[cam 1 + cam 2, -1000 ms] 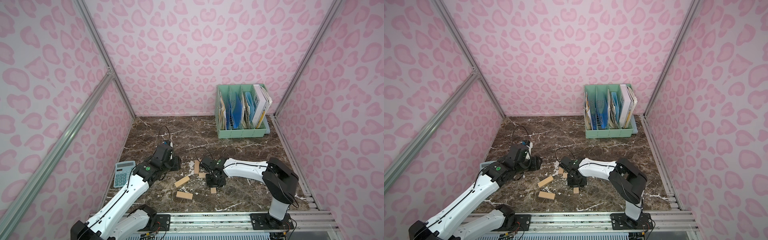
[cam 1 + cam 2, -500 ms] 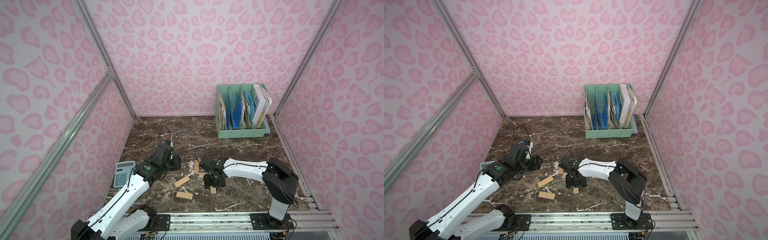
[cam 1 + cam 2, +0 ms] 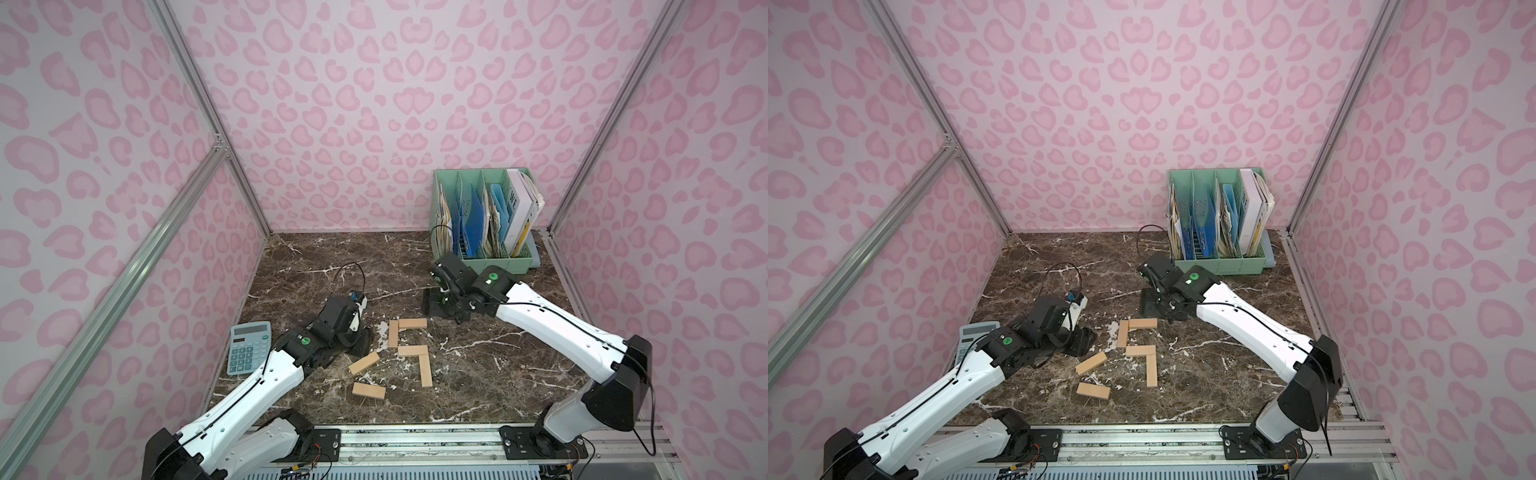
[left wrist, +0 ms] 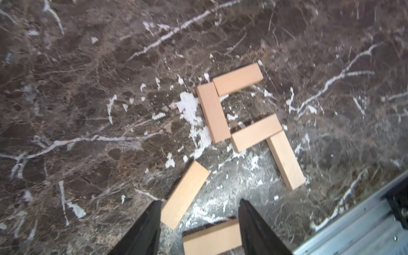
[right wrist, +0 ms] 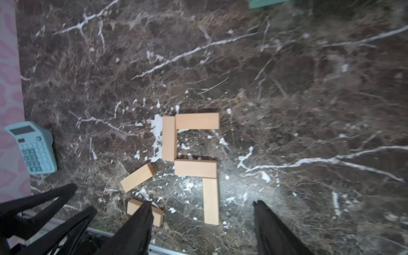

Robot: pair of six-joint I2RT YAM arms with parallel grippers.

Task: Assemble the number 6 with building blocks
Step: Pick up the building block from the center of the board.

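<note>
HIDDEN: one loose pale tan wooden plank (image 5: 133, 206) partly behind my right jaws' black finger (image 5: 141, 225), cut off at the left wrist view's edge | VIEWS: grey-blue calculator (image 5: 33, 148) shows from right wrist, not left | BLOCKS: four joined planks (image 3: 412, 350) lie between both jaws on the brown marble tabletop (image 3: 498, 374); tilted plank (image 4: 185, 194) just beside left jaws | JAWS: both parted, empty

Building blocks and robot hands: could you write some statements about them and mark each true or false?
1. Four building blocks are arranged end to end; two lie loose nearby. True.
2. The left hand grips a block. False: it is open and empty.
3. The calculator stands in the green file rack. False: it lies flat on the table.
4. The right hand is open, holding nothing. True.
</note>
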